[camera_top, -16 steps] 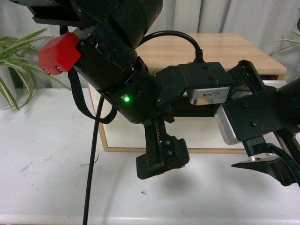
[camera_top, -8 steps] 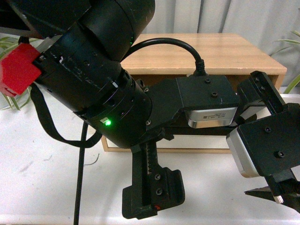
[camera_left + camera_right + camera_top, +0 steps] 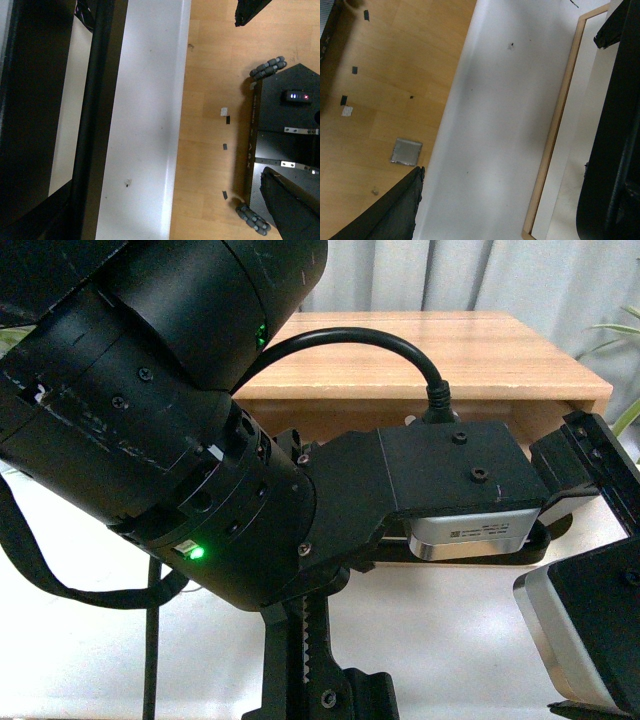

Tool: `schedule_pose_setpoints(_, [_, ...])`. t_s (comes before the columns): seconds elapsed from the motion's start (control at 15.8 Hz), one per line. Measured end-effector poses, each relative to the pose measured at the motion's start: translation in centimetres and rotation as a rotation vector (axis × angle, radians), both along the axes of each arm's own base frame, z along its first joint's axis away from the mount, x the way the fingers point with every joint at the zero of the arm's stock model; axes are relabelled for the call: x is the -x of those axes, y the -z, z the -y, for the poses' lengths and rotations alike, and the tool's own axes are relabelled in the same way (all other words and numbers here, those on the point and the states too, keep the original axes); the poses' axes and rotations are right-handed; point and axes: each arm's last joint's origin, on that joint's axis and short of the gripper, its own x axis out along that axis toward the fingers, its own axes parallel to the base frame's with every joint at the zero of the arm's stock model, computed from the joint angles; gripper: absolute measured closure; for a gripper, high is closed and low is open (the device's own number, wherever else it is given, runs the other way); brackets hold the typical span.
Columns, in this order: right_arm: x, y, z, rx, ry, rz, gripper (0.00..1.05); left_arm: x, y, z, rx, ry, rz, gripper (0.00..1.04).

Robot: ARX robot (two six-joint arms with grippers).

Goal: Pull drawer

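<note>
In the left wrist view the drawer shows as a strip of white front [image 3: 67,125] behind its long black bar handle [image 3: 97,100]. My left gripper [image 3: 250,97] is open and holds nothing. Its fingertips [image 3: 247,12] are on either side of the handle. My right gripper [image 3: 507,107] is open too, hanging over the white table with the drawer's handle between its fingers [image 3: 395,210]. A white panel [image 3: 575,150] edged in light wood lies beside it. In the front view my left arm [image 3: 180,440] hides part of the drawer, but its black handle shows below the cabinet's wooden top [image 3: 430,350].
The white table [image 3: 145,125] ends at a straight edge over the wood floor [image 3: 210,75]. The robot's black wheeled base [image 3: 285,125] stands on that floor. My right wrist housing [image 3: 590,630] fills the front view's lower right. A plant leaf [image 3: 628,415] shows at the far right.
My left arm has swung closer to the front camera and now fills most of that view. My right gripper has dropped out through the bottom edge, leaving only its wrist housing showing.
</note>
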Motion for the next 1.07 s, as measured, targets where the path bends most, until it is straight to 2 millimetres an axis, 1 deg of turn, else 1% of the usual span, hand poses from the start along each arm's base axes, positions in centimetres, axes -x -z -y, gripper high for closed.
schedule_pose_setpoints(0.38, [-0.3,0.5,-0.1,-0.028,-0.01,0.047,0.06,-0.1,0.2,0.1,0.024,-0.046,0.003,0.07])
schedule_pose_setpoints(0.57, [-0.5,0.7,-0.3,-0.056,-0.008,0.105,0.06,-0.4,-0.4,0.1,0.056,-0.085,0.01,0.07])
schedule_pose_setpoints(0.69, [-0.4,0.9,-0.8,-0.061,-0.016,0.13,0.06,-0.8,-1.0,-0.1,0.08,-0.104,0.045,0.07])
schedule_pose_setpoints(1.07, [-0.3,1.2,-1.1,-0.072,-0.002,0.172,0.06,-0.7,-1.4,0.0,0.097,-0.117,0.047,0.07])
